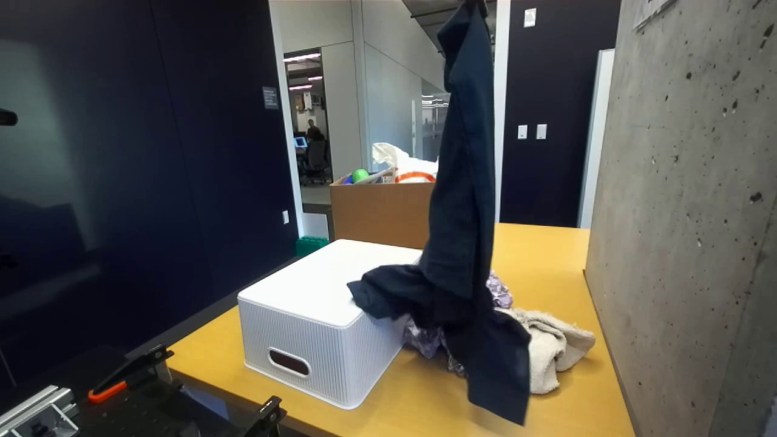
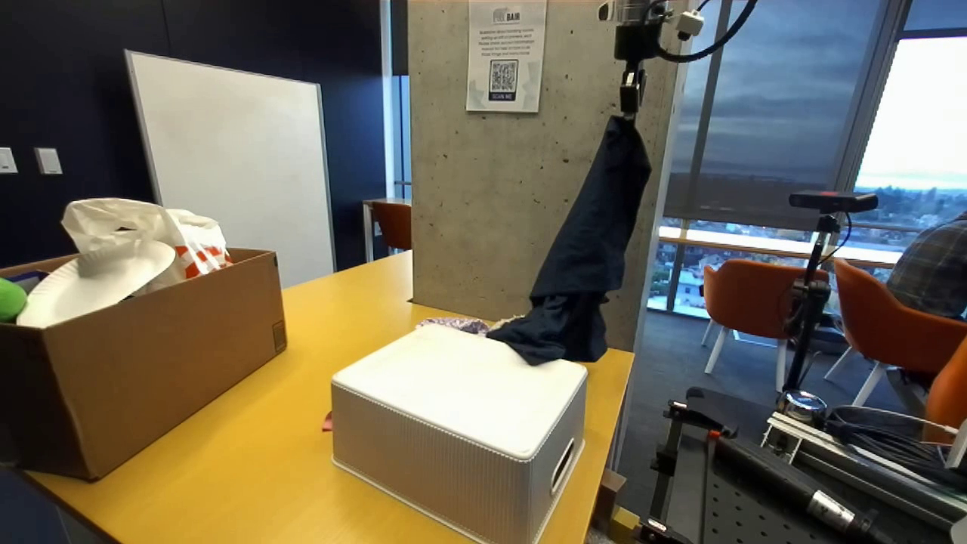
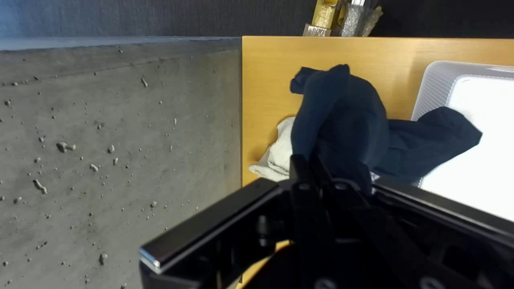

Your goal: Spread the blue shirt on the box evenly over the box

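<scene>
The dark navy blue shirt (image 1: 464, 200) hangs in a long fold from my gripper (image 2: 629, 112), which is shut on its upper end high above the table. In an exterior view the shirt (image 2: 593, 234) has one lower fold on the edge of the white box (image 2: 461, 389). The rest hangs beside the box (image 1: 315, 279), with one tail low over the table. The box top is mostly bare. In the wrist view the shut fingertips (image 3: 306, 160) pinch the shirt (image 3: 345, 116), and the box (image 3: 482, 188) is at the right.
A beige cloth (image 1: 549, 349) and a purple-white patterned cloth (image 1: 499, 291) lie on the yellow table (image 1: 540, 255) beside the box, partly behind the shirt. A filled brown cardboard box (image 2: 166, 355) stands on the table. A concrete wall (image 3: 120, 140) borders the table.
</scene>
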